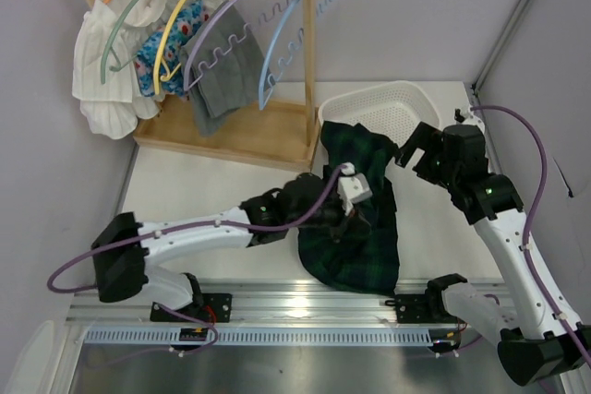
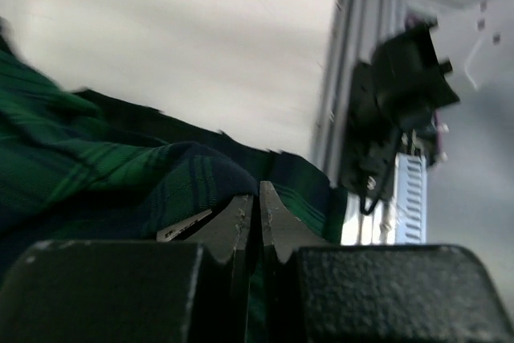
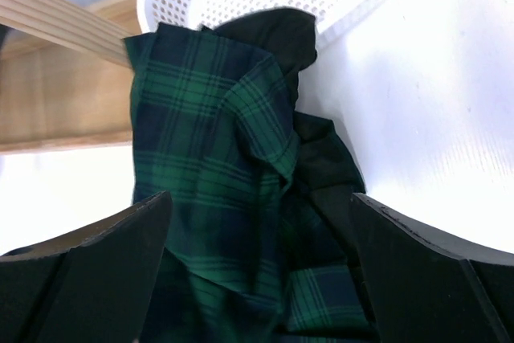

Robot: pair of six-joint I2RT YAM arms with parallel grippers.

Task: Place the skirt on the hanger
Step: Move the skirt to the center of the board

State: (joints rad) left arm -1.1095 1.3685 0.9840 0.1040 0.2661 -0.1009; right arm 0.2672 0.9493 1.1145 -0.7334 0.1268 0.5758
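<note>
Status: early stage, nothing hung yet. Skirt [image 1: 358, 265], dark green plaid, lies crumpled on the table [image 1: 203, 186] between the two arms; its far end is bunched up against the rim of the white basket [image 1: 406, 89] and touches the base of the wooden rack [image 1: 309, 53]. Blue hanger [image 1: 277, 53] at the right end of the rack looks bare and is the likely target, though that is my reading and not something shown. Other hangers on the rail carry garments. Left gripper [image 2: 259, 192] is raised over the middle of the skirt, its tips pressed nearly together with only a thin slit between them. A fold of plaid rises right at the tips, but the wrist view does not show whether any cloth is pinched in the slit. Right gripper [image 3: 259, 202] hangs just to the right of, and points at, the far half of the skirt near the basket, spread wide, one finger on either side of the plaid, holding nothing. Done so far: at most, the skirt laid out within reach of both arms. Left to do: find and secure the waistband, lift the garment clear of the table, carry it to the rack, and get it onto a hanger. Waistband not identifiable in these views.
</note>
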